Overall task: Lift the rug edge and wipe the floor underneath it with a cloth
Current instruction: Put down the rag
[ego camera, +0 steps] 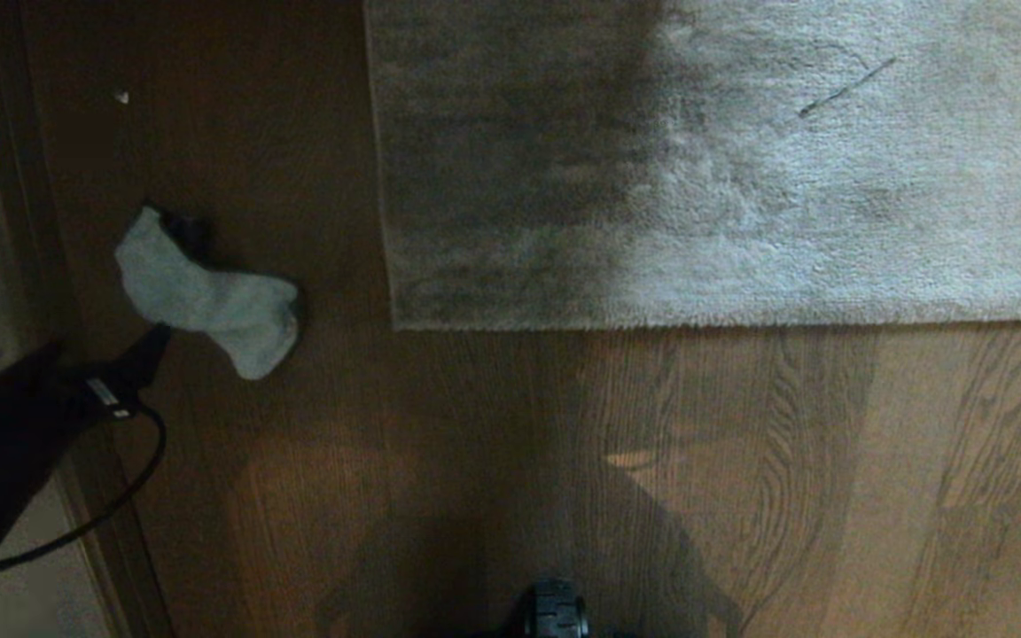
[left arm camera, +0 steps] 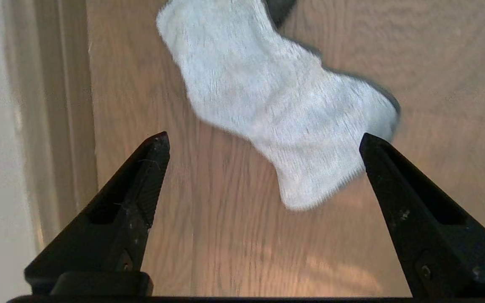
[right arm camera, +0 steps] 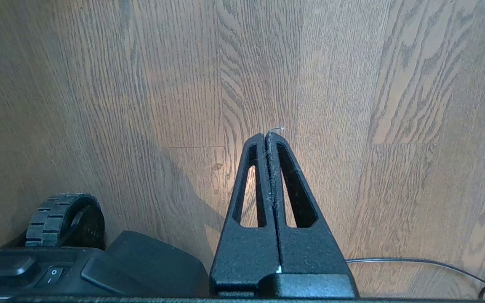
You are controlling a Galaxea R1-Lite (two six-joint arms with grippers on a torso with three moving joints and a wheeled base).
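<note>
Cloth: the cloth lies loose on the floor, well to the left of the rug edge, touching nothing but the boards.
Long axis: it runs slantwise, from its far-left end down to a fatter end nearer the rug.
Left gripper: the left gripper hangs just short of the cloth's near side with jaws spread wide and nothing between them.
Nearer arm: the left one, plainly.
Right gripper: the right gripper is pressed together, parked over bare floor beside the base.
Rug: flat, its corner not yet lifted.
</note>
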